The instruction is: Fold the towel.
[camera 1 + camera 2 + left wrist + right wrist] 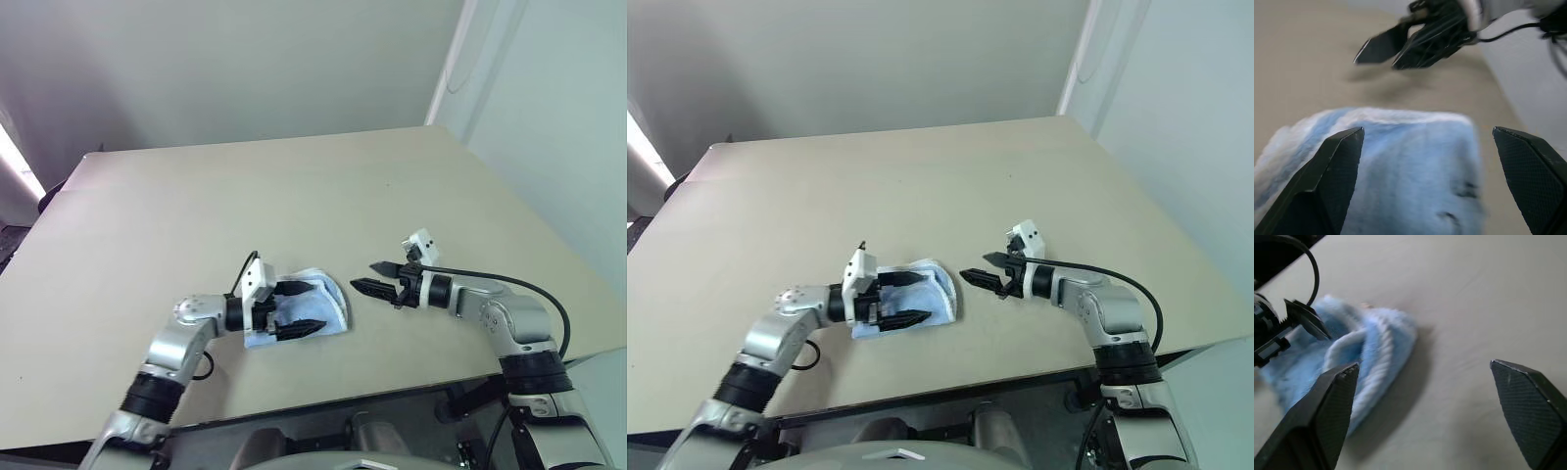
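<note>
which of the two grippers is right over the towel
The left gripper: its open fingers straddle the light blue towel. The right gripper, also open, hangs beside it over bare table.

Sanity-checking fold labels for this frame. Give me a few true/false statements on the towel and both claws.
1. The towel lies bunched up on the table. True.
2. The right claw is clamped on the towel. False: it is open and apart from the towel, over bare table.
3. The left claw is open, with its fingers over the towel. True.
4. The towel is spread out flat as a full rectangle. False: it is folded over on itself, with a white hem curving across the top.
5. The two claws point toward each other. True.
6. A person's hand holds down one corner of the towel. False: there is only the left claw at the towel.
</note>
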